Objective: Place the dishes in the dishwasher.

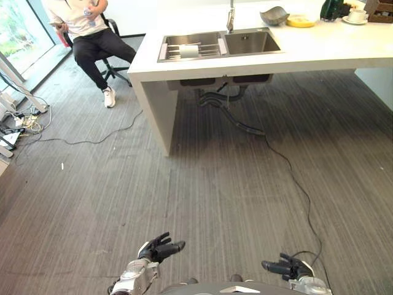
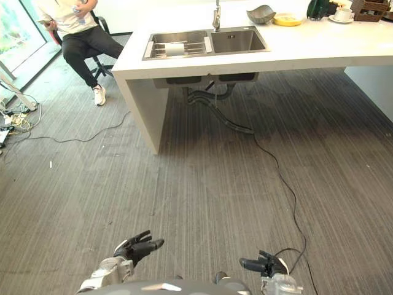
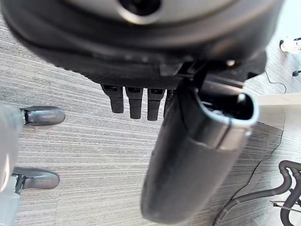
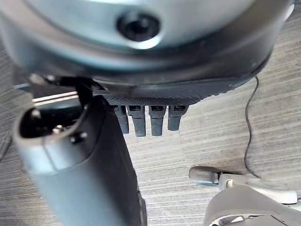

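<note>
Both arms hang low over the grey carpet — left robot hand [image 1: 158, 249] and right robot hand [image 1: 284, 267] relaxed, fingers loosely extended, holding nothing. Far off on the white desk [image 1: 344, 46], a grey metal bowl [image 1: 274, 15] sits upright beside a yellow round dish [image 1: 300, 21] — both near the steel double sink [image 1: 220, 45].

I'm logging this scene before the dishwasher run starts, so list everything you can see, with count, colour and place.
White counter: one, far side of the room.
Steel double sink: one, set in the counter; a rack with a white item sits in its left basin.
Steel tap: one, behind the sink.
Grey bowl: one, on the counter right of the tap.
Yellow dish: one, beside the grey bowl.
White cup on saucer: one, far right of the counter.
Seated person: one, on a chair left of the counter.
Left hand: dark, open, low over the floor.
Right hand: dark, open, low over the floor.
</note>
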Robot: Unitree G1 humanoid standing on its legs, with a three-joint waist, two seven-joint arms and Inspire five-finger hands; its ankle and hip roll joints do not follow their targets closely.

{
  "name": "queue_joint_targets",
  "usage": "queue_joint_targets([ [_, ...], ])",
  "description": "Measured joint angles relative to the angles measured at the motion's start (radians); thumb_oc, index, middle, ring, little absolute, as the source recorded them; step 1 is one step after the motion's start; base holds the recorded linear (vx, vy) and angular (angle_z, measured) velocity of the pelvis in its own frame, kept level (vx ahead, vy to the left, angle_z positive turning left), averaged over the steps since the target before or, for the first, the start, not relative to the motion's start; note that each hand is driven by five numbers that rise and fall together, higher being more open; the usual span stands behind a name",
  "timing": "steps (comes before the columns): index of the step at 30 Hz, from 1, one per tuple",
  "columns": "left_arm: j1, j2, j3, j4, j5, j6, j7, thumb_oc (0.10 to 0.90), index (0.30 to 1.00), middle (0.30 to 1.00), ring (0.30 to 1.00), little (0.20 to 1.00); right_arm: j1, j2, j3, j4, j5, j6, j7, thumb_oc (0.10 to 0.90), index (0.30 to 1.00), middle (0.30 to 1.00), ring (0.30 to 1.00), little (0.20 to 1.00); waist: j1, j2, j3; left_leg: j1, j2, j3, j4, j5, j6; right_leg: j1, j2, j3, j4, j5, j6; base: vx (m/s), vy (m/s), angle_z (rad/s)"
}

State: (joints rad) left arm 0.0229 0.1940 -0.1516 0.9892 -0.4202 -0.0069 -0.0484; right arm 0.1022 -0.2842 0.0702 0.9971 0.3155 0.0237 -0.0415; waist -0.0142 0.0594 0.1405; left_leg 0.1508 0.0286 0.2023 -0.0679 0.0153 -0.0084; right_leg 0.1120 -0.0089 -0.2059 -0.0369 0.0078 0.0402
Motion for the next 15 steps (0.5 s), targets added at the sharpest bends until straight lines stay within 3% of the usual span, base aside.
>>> queue_joint_targets([
  [7,-0.01,0.0,-0.001,0.115,0.081,0.008,-0.008,0.8,0.9,0.9,0.9,0.9,-0.012,-0.002,0.022,0.029,-0.029,-0.005,0.01,0.8,0.9,0.9,0.9,0.9,-0.002,-0.013,0.008,0.021,-0.004,0.001,-0.021,0.0,-0.001,0.032,0.004,0.003,-0.053,0.017,0.014,0.0,0.0,0.0],
  [15,-0.01,0.0,-0.022,0.217,0.21,0.0,-0.003,0.8,0.9,0.9,0.9,0.9,-0.011,0.007,0.037,0.143,-0.044,-0.009,0.018,0.8,0.9,0.9,0.9,0.9,0.0,-0.009,0.006,0.02,-0.004,0.003,-0.021,-0.002,-0.003,0.03,0.005,0.007,-0.056,0.02,0.012,0.0,0.001,0.0],
])
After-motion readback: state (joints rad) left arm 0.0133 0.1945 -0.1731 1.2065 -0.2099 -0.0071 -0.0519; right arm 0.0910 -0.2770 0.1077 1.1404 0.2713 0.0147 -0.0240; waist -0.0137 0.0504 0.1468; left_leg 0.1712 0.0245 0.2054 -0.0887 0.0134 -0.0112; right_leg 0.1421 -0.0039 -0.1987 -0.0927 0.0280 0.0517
